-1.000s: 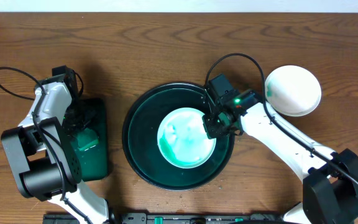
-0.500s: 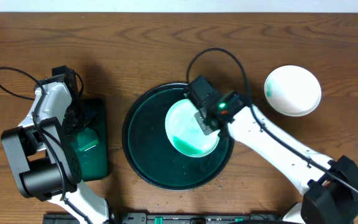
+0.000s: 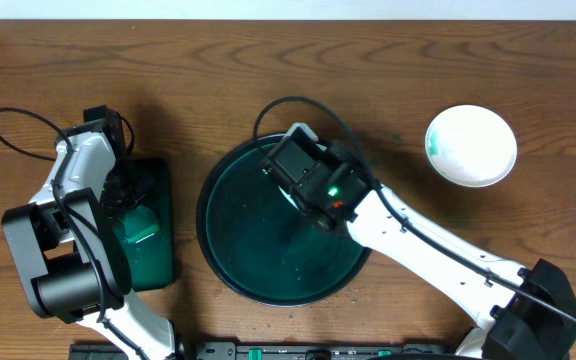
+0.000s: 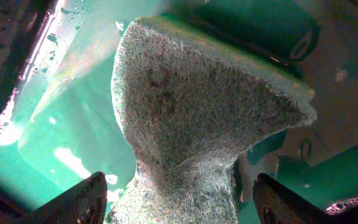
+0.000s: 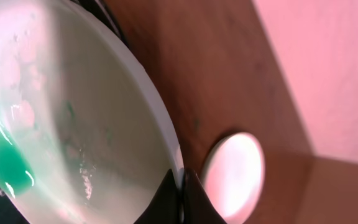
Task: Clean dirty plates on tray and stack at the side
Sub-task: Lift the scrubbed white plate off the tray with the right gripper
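My right gripper (image 5: 180, 194) is shut on the rim of a white plate (image 5: 73, 118) smeared with teal. The plate is tilted steeply on edge. From overhead, the right gripper (image 3: 296, 188) hangs over the upper middle of the round dark tray (image 3: 258, 255), and its wrist hides nearly all of the held plate. A second white plate (image 3: 471, 146), with a teal mark at its left edge, lies on the table to the right; it appears again (image 5: 232, 171) in the right wrist view. My left gripper (image 4: 180, 202) is open astride a grey scouring pad (image 4: 191, 106).
A small rectangular green tray (image 3: 153, 255) with wet green liquid sits left of the round tray, under my left gripper (image 3: 128, 200). A black strip (image 3: 268, 351) runs along the table's front edge. The wooden table's far edge (image 3: 288, 20) meets a light wall.
My right gripper has lifted the plate off the tray floor, tipped it on edge and carried it toward the far side of the tray. The left arm has not moved.
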Controlling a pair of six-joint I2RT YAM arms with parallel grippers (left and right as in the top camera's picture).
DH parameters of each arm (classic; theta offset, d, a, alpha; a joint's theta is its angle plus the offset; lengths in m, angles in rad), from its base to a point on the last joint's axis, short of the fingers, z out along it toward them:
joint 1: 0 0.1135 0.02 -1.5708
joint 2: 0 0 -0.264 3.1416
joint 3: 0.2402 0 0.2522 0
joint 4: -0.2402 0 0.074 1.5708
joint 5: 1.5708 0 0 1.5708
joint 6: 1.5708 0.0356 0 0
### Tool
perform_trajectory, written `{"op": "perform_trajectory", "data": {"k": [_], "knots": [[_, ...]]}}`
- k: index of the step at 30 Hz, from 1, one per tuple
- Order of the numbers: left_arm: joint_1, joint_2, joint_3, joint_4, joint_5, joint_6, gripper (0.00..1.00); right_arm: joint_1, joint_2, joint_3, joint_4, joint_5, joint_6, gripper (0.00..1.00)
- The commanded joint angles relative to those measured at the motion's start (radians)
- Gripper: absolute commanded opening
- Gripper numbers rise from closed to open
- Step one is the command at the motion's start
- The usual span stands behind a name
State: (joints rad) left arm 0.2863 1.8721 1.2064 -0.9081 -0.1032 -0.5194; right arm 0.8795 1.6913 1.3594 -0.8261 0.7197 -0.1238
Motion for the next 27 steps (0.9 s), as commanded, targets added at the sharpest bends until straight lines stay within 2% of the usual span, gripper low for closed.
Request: {"op": "perform_trajectory", "data": {"k": [1, 15, 21, 27], "knots": [[0.006, 0.010, -0.005, -0.002, -0.001, 0.000, 0.76, 0.037, -0.005, 0.023, 0.055, 0.139, -0.254, 0.01], [0.006, 0.010, -0.005, -0.003, -0.001, -0.002, 0.75, 0.093, -0.005, 0.023, 0.361, 0.534, -0.930, 0.01], [0.006, 0.010, -0.005, -0.002, -0.001, -0.002, 0.75, 0.114, -0.005, 0.023, 0.472, 0.586, -1.112, 0.01], [0.006, 0.010, -0.005, -0.002, -0.001, -0.002, 0.76, 0.134, -0.005, 0.023, 0.578, 0.589, -1.186, 0.01]]}}
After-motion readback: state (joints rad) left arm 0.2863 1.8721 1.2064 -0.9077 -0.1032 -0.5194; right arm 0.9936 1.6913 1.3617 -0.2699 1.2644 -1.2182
